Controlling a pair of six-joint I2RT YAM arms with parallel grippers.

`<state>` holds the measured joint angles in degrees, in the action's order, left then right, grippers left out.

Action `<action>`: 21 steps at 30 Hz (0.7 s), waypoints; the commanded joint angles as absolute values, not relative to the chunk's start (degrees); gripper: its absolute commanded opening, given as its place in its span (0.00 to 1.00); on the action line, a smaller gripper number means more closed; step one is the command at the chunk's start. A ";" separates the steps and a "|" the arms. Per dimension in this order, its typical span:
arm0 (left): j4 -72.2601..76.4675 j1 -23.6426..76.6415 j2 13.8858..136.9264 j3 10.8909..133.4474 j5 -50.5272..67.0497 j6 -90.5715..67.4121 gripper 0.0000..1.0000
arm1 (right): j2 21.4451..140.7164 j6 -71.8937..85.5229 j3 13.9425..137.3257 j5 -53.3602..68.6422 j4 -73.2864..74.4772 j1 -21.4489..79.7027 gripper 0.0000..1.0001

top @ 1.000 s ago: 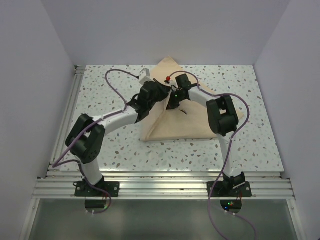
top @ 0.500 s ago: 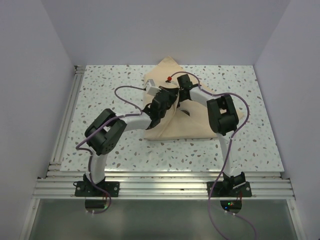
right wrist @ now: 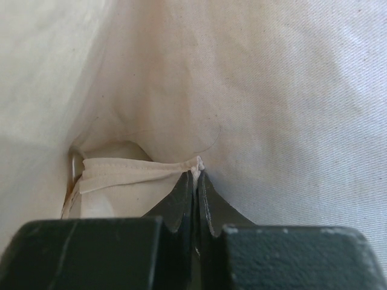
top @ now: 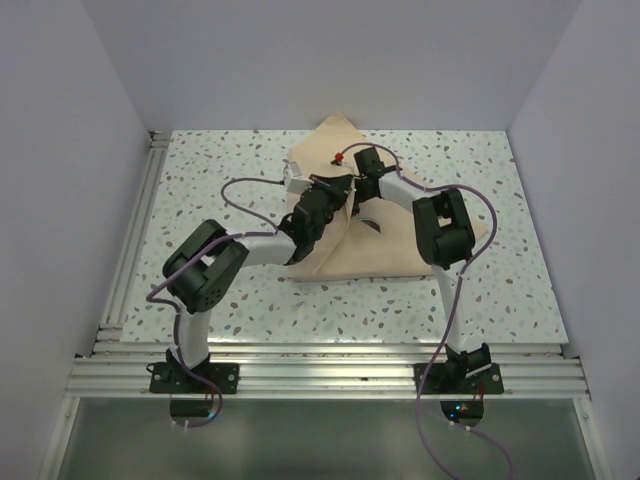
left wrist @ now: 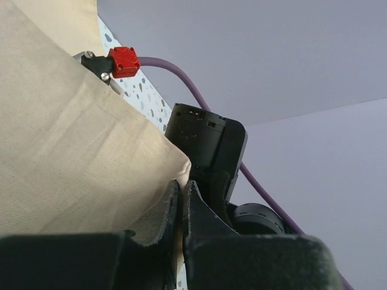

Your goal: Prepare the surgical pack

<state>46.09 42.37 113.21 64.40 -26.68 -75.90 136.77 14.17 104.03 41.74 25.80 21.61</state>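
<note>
Your left arm has swung inward; left fingers (left wrist: 202, 220) and right fingers (right wrist: 211, 211) each clamp shut on the surgical pack's (top: 380, 245) cloth, folding only partway done.

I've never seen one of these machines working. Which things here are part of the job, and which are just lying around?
Part of the job:
- surgical pack, a tan cloth bundle
- left gripper, shut on a cloth edge
- right gripper, shut on a hem

Just there:
- speckled table
- purple cable
- red connector
</note>
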 commanded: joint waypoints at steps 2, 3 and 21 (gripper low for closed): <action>53.35 40.96 108.55 62.23 -24.88 -74.44 0.00 | 139.92 13.98 108.44 40.17 32.51 22.41 0.00; 54.22 40.70 108.37 61.88 -24.44 -74.44 0.00 | 140.10 13.71 109.07 40.25 33.13 22.41 0.00; 57.12 40.52 110.30 61.52 -21.71 -73.56 0.00 | 141.15 14.41 118.73 45.08 39.20 19.95 0.00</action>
<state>50.09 40.51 111.07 61.65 -22.26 -75.20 140.25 13.93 114.56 41.30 36.91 20.93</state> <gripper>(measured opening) 0.032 0.030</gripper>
